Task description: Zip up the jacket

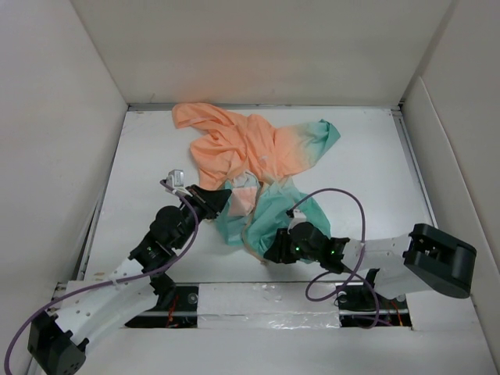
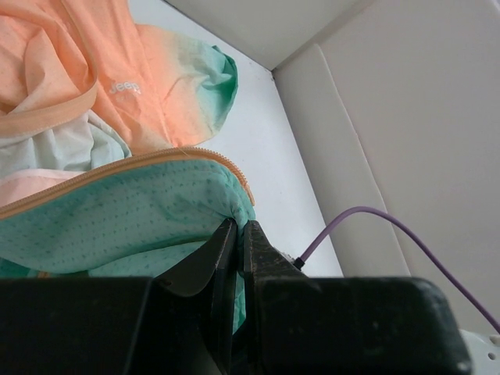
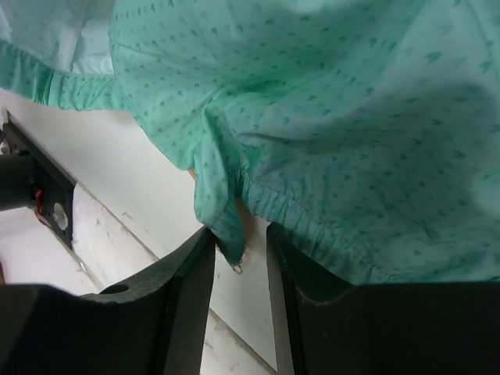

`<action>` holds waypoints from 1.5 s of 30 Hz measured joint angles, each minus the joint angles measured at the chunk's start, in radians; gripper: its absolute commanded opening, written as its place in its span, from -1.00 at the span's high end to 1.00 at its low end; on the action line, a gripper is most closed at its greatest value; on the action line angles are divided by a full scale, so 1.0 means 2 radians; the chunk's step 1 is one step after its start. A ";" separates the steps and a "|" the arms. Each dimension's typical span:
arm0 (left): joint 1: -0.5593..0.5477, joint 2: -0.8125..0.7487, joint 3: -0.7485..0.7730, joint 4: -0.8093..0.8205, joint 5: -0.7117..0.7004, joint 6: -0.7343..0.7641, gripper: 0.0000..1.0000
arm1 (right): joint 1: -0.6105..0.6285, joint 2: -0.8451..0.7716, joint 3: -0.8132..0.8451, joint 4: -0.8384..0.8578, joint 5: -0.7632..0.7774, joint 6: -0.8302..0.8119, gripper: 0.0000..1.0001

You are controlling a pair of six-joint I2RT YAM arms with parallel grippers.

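Note:
The jacket (image 1: 250, 148) lies crumpled mid-table, peach-orange at the far side and teal-green (image 1: 275, 217) toward me. My left gripper (image 1: 221, 200) is shut on a fold of the teal fabric (image 2: 156, 219). In the left wrist view the jaws pinch it at their tips (image 2: 238, 230), just below the orange zipper line (image 2: 156, 158). My right gripper (image 1: 273, 248) is at the near teal hem. In the right wrist view it (image 3: 238, 250) is open, with a pointed hem corner (image 3: 223, 211) hanging between its fingers (image 3: 187, 273). A small metal piece (image 3: 237, 268) shows at the corner's tip.
White walls enclose the table on the left, back and right (image 1: 437, 125). A purple cable (image 1: 344, 199) loops over the right arm beside the jacket. The table's near edge with a dark slot (image 3: 47, 207) lies just below the right gripper.

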 measured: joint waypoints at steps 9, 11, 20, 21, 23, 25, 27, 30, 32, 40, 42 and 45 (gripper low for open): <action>0.000 -0.002 0.000 0.000 0.004 0.003 1.00 | 0.002 -0.035 -0.020 -0.012 -0.019 0.014 0.09; 0.000 -0.002 0.000 0.001 0.005 0.004 1.00 | 0.002 -0.052 -0.030 -0.017 -0.024 0.019 0.10; 0.000 0.006 -0.001 0.005 0.014 0.005 1.00 | 0.014 -0.042 -0.033 -0.003 -0.047 0.028 0.05; 0.000 0.006 -0.001 0.006 0.015 0.005 1.00 | 0.017 -0.036 -0.033 0.006 -0.050 0.030 0.04; 0.000 0.006 -0.001 0.007 0.018 0.005 1.00 | 0.019 -0.021 -0.030 0.025 -0.060 0.030 0.03; 0.000 0.006 -0.001 0.007 0.019 0.005 1.00 | 0.021 -0.008 -0.029 0.043 -0.065 0.030 0.02; 0.000 0.006 -0.001 0.007 0.019 0.005 1.00 | 0.023 -0.005 -0.028 0.047 -0.067 0.030 0.01; 0.000 0.006 -0.001 0.007 0.020 0.005 1.00 | 0.025 -0.006 -0.027 0.047 -0.065 0.030 -0.03; 0.000 0.006 -0.001 0.007 0.020 0.004 1.00 | 0.025 -0.006 -0.027 0.048 -0.062 0.030 -0.04; 0.000 0.006 -0.001 0.007 0.024 0.004 1.00 | 0.026 0.016 -0.014 0.059 -0.063 0.030 0.00; 0.000 0.006 -0.001 0.007 0.025 0.004 1.00 | 0.031 0.017 -0.013 0.059 -0.063 0.030 0.01; 0.000 0.006 -0.001 0.007 0.027 0.004 1.00 | 0.037 0.019 -0.011 0.060 -0.063 0.030 0.00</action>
